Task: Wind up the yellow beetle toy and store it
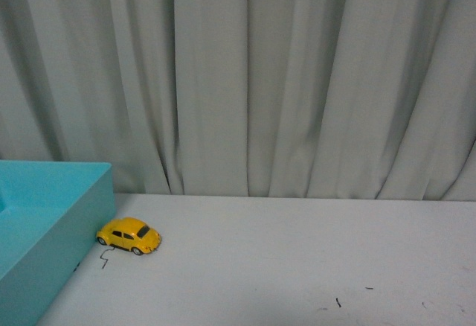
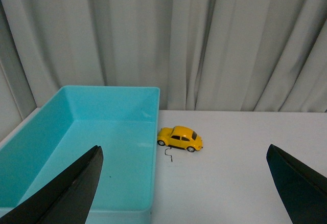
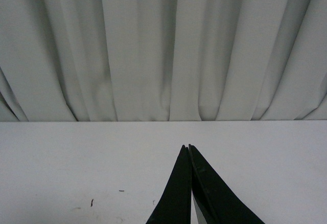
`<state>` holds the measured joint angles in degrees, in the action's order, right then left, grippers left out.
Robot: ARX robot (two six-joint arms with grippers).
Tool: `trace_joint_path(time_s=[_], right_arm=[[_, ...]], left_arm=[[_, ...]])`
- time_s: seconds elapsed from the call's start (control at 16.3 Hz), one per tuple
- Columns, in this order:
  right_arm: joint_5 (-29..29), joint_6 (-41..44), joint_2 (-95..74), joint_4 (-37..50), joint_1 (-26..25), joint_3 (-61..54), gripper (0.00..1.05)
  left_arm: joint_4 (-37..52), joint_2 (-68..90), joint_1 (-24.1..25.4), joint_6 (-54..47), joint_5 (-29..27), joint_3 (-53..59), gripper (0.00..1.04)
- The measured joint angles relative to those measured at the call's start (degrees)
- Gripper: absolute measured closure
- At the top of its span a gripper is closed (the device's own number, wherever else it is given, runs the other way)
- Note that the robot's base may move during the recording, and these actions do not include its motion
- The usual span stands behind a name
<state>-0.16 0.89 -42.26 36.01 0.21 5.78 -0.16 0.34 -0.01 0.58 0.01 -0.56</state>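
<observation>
My left gripper (image 2: 183, 148) gapes wide, framing the beetle (image 2: 180, 138) just right of the bin (image 2: 107, 88), ready to grab; my right gripper (image 3: 188, 147) rests pinched closed.

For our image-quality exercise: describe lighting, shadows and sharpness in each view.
Front view: dim, even light, yellow beetle toy slightly soft, faint shadow. Left wrist view: brighter, toy crisp, left gripper a black silhouette. Right wrist view: flat light, no glare, right gripper likewise black.
</observation>
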Motion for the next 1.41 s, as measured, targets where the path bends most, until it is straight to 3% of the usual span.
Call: trace_joint_path(time_s=[0.31,0.43,0.92,1.41], right_arm=[[0.00,-0.02,8.87,-6.03,0.00,-2.82,1.03],[0.00,-0.02,10.23,-3.72,0.00,-4.81,1.03],[0.04,-0.04,23.71,-17.35,0.00,-5.18,1.03],[0.02,-0.04,32.06,-25.57,0.00,-5.18,1.03]], left_arm=[[-0.02,0.00,0.00,0.00,-0.02,0.00,0.07],[0.00,0.00,0.00,0.00,0.00,0.00,0.07],[0.00,0.00,0.00,0.00,-0.02,0.00,0.07],[0.00,0.00,0.00,0.00,-0.02,0.00,0.07]])
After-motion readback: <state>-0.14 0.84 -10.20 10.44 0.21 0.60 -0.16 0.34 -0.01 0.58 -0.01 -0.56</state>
